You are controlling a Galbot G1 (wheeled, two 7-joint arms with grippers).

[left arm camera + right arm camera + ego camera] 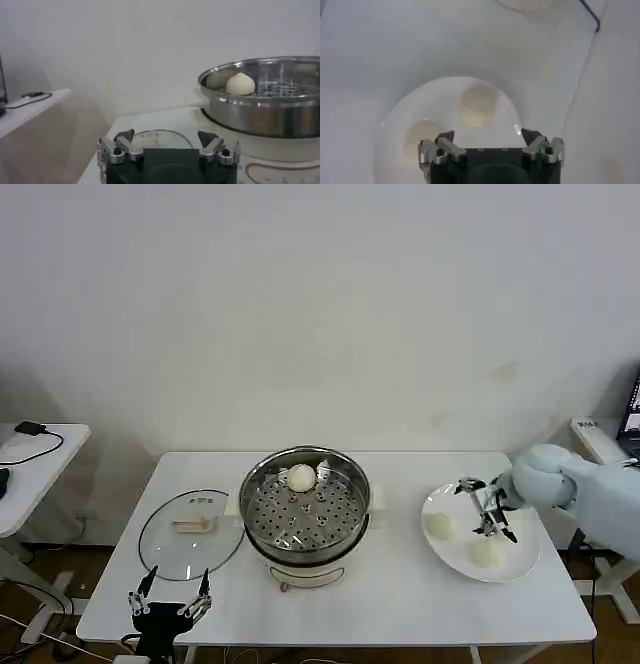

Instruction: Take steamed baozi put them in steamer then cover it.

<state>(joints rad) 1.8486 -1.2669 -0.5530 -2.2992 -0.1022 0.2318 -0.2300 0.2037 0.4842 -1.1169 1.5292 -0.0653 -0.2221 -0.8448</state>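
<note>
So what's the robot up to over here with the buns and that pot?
It is moving steamed baozi from a white plate into the steamer. One bun already sits on the perforated tray. The right pincer is open above the plate, over the two buns there. The left pincer is open and idle at the table's front edge, near the glass cover, which lies flat on the table to the left of the steamer.

White table (400, 584), white plate (520, 559) at its right, side desk (30, 469) with black cable (35, 442).
</note>
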